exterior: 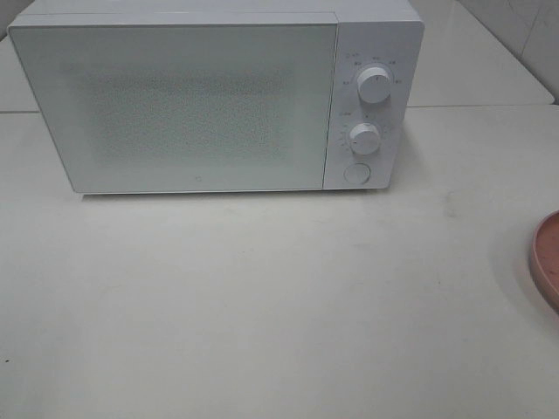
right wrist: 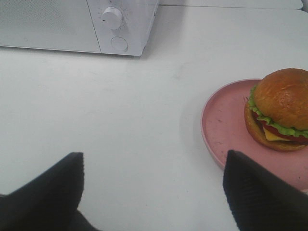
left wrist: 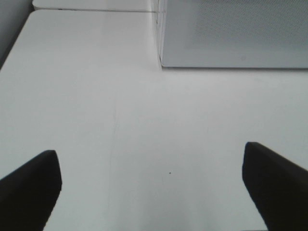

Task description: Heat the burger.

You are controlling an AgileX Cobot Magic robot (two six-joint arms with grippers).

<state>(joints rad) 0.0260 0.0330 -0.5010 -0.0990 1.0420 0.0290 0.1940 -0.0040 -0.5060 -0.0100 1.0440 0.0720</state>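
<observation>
The burger (right wrist: 280, 110), with a glossy brown bun, green lettuce and yellow cheese, sits on a round pink plate (right wrist: 224, 125) in the right wrist view. Only the plate's rim (exterior: 546, 257) shows at the right edge of the high view. The white microwave (exterior: 210, 96) stands at the back of the table with its door shut. My right gripper (right wrist: 154, 192) hangs open above the bare table, short of the plate. Over the table in front of the microwave's corner (left wrist: 231, 33), my left gripper (left wrist: 149, 187) is open and holds nothing. Neither arm shows in the high view.
Two round knobs (exterior: 375, 85) (exterior: 364, 138) and a round button (exterior: 356, 173) sit on the microwave's right panel. The white table (exterior: 262, 297) spreads out in front of the microwave. A second table edge (exterior: 489, 78) lies behind at the right.
</observation>
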